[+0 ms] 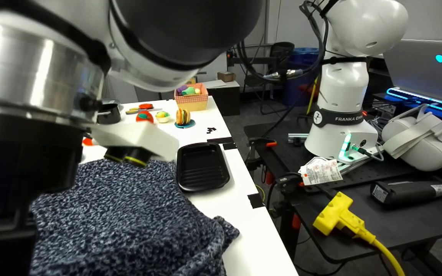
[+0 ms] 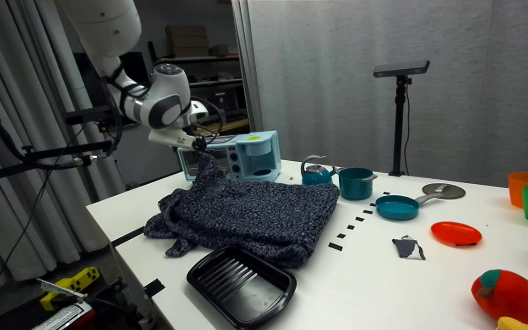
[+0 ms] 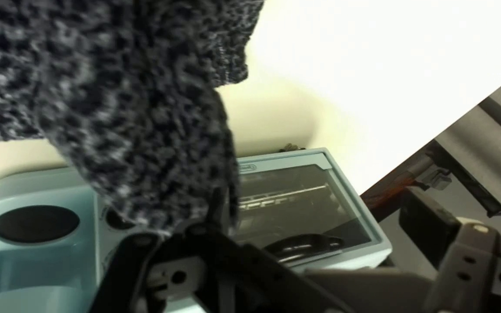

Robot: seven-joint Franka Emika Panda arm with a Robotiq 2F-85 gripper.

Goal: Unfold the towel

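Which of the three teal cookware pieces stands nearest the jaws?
The teal kettle, standing closest to the light-blue toaster oven; the deep teal pot and shallow teal frying pan stand farther away.

Oven (image 2: 235, 161), kettle (image 2: 318, 176) and pot (image 2: 355, 184) obstructed one side of the towel (image 2: 257, 208), while open worktop (image 2: 374, 298) ran between the black tray (image 2: 244, 286) and the green-topped red object (image 2: 516, 299).

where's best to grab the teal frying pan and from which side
Probably the grey handle, mid-length, from above and pinching across it: it is slim and juts from the pan. In an exterior view its tip overlaps the lid, so avoid that end.
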